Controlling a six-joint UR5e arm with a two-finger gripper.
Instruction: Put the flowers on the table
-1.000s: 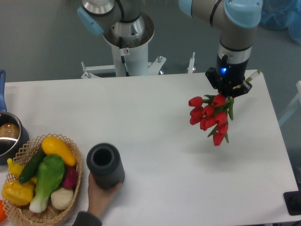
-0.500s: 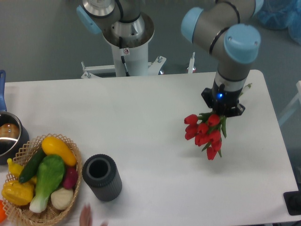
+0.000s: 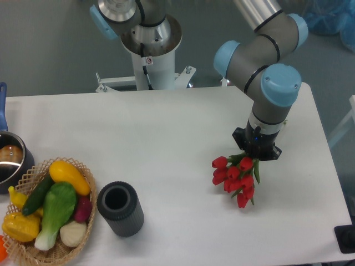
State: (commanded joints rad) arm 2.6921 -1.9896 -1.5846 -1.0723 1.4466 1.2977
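A bunch of red tulips (image 3: 233,178) with green leaves hangs blooms-down from my gripper (image 3: 255,151) over the right part of the white table (image 3: 166,144). The gripper is shut on the stems, which the wrist hides. The lowest blooms are close to the tabletop; I cannot tell if they touch it. A dark grey ribbed vase (image 3: 120,209) stands upright and empty at the front left, far from the gripper.
A wicker basket (image 3: 83,172) of toy vegetables sits at the front left edge. A metal pot (image 3: 10,162) with a blue handle is at the far left. The robot's base (image 3: 151,50) stands behind the table. The table's right edge is well away from the flowers.
My gripper has come down and moved toward the front left with the tulips. A hand that held the vase has withdrawn, and the vase stands slightly further left.
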